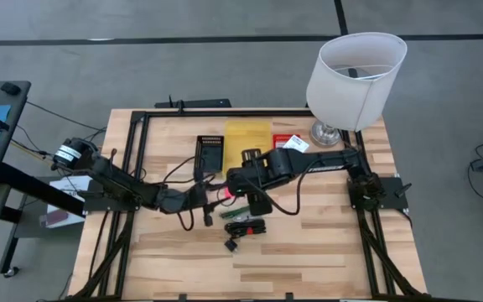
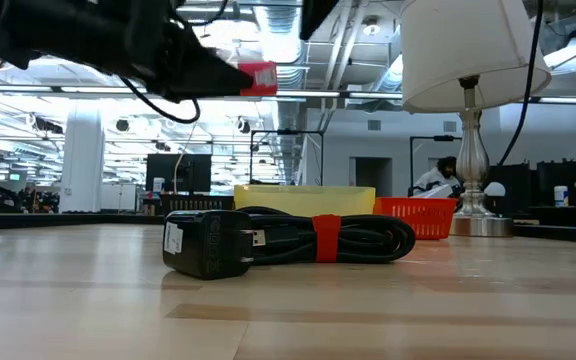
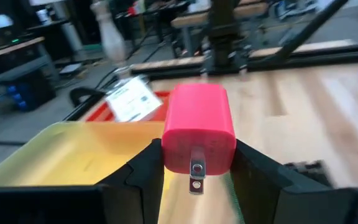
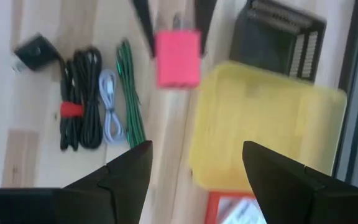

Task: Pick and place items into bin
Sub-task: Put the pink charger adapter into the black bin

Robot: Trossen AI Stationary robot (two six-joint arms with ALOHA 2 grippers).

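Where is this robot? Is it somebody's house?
Probably not a house. It looks like a big lab or workshop: bare ceiling pipes, rows of workbenches, and a person working far behind the wooden table.

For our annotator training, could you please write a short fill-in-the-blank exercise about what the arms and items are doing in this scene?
1. The left end effector is shut on a ____ plug block.
2. The right end effector hovers with its fingers ____.
3. The black cord bundle on the table is bound with a ____ band.
4. The tray beside the raised block is ____.

Missing words: pink-red; open; red; yellow
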